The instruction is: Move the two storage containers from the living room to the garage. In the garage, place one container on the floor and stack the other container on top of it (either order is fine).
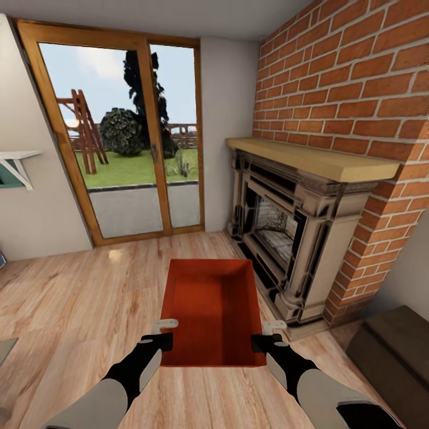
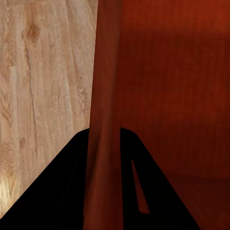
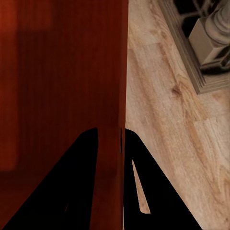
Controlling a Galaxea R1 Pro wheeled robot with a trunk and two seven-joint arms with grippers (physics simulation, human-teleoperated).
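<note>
Orange-red storage container held above wood-plank floor, open top upward, beside brick fireplace. Left gripper clamped on left wall, right gripper clamped on right wall. Glass doors beyond.

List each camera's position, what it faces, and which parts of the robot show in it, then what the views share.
Head view: on the robot's head, looking forward and down at the storage container, fireplace and glass doors; both forearms, left gripper and right gripper show.
Left wrist view: near the left gripper, looking along its fingers astride a container wall.
Right wrist view: near the right gripper, likewise, fireplace base beyond.
Shared: all three show the container and wood-plank floor.
</note>
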